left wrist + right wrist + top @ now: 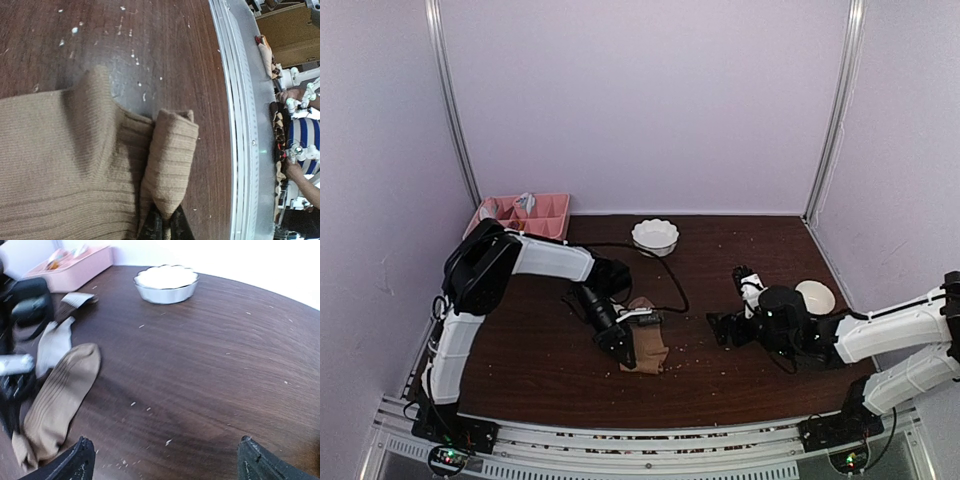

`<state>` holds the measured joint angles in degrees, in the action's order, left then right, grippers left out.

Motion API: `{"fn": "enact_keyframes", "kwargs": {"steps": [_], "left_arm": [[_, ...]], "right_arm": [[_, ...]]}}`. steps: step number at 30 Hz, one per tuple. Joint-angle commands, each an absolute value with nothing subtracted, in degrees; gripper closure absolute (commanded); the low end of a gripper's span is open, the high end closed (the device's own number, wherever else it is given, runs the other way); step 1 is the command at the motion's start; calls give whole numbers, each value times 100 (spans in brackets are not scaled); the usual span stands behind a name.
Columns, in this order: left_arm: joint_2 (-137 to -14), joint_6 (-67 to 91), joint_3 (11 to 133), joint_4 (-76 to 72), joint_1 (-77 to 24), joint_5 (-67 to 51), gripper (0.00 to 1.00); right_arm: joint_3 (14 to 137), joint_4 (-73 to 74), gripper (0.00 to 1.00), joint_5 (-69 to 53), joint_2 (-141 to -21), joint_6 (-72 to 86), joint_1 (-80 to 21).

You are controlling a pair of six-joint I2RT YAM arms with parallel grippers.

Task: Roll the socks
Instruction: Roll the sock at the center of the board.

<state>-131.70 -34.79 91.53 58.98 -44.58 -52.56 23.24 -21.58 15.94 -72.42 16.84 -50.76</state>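
Dark wood-grain tabletop [520,375], flecked with pale crumbs, stands inside pale lilac walls [650,100]. At lower centre of the top view lies the tan sock [650,353], its folded end pinched tight by the left hand [162,227]. The cream sock [54,344] lies just beside it. The right hand [165,462] is spread wide, empty.

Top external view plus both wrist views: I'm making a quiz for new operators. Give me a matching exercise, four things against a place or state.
1. left tool
2. right tool
3. white bowl
4. pink tray

A. far side, left corner
B. open, holding nothing
C. shut on the folded end of the tan sock
D. far side, centre

Pairs: 1-C, 2-B, 3-D, 4-A
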Motion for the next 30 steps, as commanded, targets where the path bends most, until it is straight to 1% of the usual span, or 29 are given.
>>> {"fn": "enact_keyframes", "kwargs": {"steps": [1,5,9,12,14,16,22,26,30], "left_arm": [[-13677,-3434,9569,6567,-4271,-5498,100],[-14005,-3352,9833,6956,-4210,-5780,100],[-14118,-3085,9938,6917,-4210,-5633,100],[-14159,-2969,9999,6884,-4210,-5391,100],[-14135,-2874,9975,6762,-4209,-5176,100],[-14104,-2809,9930,6666,-4210,-4967,100],[-14095,-2753,9888,6561,-4210,-4623,100],[-14094,-2797,9879,6556,-4211,-4452,100],[-14100,-2829,9871,6564,-4210,-4426,100]], "right_arm": [[1964,-2855,0,1187,-7311,701,-5537],[1483,-3526,1,817,-7276,-522,-6154],[1851,-3062,14,332,-7559,-1235,-6611],[2466,-2586,24,62,-8061,-1626,-6902],[2793,-2513,29,-46,-8460,-1805,-7002],[3130,-2413,33,-213,-8849,-1983,-7011],[4006,-2006,51,-647,-9867,-2451,-6966],[4241,-2121,58,-625,-10212,-2522,-6798],[4352,-2186,61,-745,-10335,-2478,-6604]]}}
